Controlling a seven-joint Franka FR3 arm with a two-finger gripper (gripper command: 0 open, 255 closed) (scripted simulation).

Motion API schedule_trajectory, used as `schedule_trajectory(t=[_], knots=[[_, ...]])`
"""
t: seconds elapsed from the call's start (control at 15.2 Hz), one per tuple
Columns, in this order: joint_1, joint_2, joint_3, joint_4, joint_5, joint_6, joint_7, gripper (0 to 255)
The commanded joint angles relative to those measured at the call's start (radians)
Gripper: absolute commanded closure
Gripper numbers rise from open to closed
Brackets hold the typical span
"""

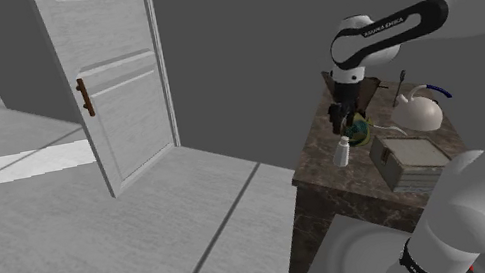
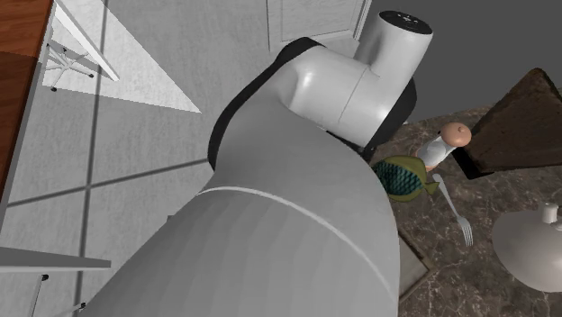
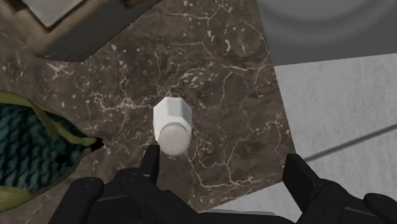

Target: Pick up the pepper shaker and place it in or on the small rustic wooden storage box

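**Claw** (image 3: 224, 167): hanging over the desk, fingers standing spread, pinching nothing. One fingertip (image 3: 151, 158) is sitting just beside the shaker, the other well apart from it.

**Shaker** (image 3: 172, 125): white, resting on the dark marbled desk (image 3: 216, 70), lying off-centre in the claw's gap. In the shoulder view it is showing at centre right of the frame, under the claw.

**Step in hand (judged):** lining up for the grasp. Doing it well is likely calling for shifting the claw sideways until the shaker is lying midway between the fingers, then lowering and closing on the body rather than the rounded cap.

**Green netted thing** (image 3: 32, 149): lying near the shaker on the near finger's side, crowding that side.

**Box** (image 1: 411, 161): sitting lower right of the shaker in the shoulder view, on the same desk, making for a short carry.

**Edges:** the desk rim is running near the shaker on the far finger's side, with floor (image 3: 337, 95) beyond. A nudge that way is risking a fall. Open room is lying above.
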Motion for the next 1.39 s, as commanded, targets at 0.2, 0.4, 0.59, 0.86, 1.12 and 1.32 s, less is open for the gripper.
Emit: schedule_trajectory(t=[0.2, 0.4, 0.59, 0.86, 1.12, 1.32], knots=[[-0.017, 0.098, -0.064, 0.009, -0.006, 0.072, -0.068, 0], [-0.017, 0.111, -0.07, -0.022, -0.006, 0.115, -0.07, 0], [-0.017, 0.13, -0.079, -0.057, -0.003, 0.168, -0.075, 0], [-0.017, 0.13, -0.079, -0.057, -0.003, 0.168, -0.075, 0], [-0.017, 0.13, -0.079, -0.057, -0.003, 0.168, -0.075, 0], [-0.017, 0.13, -0.079, -0.057, -0.003, 0.168, -0.075, 255]])
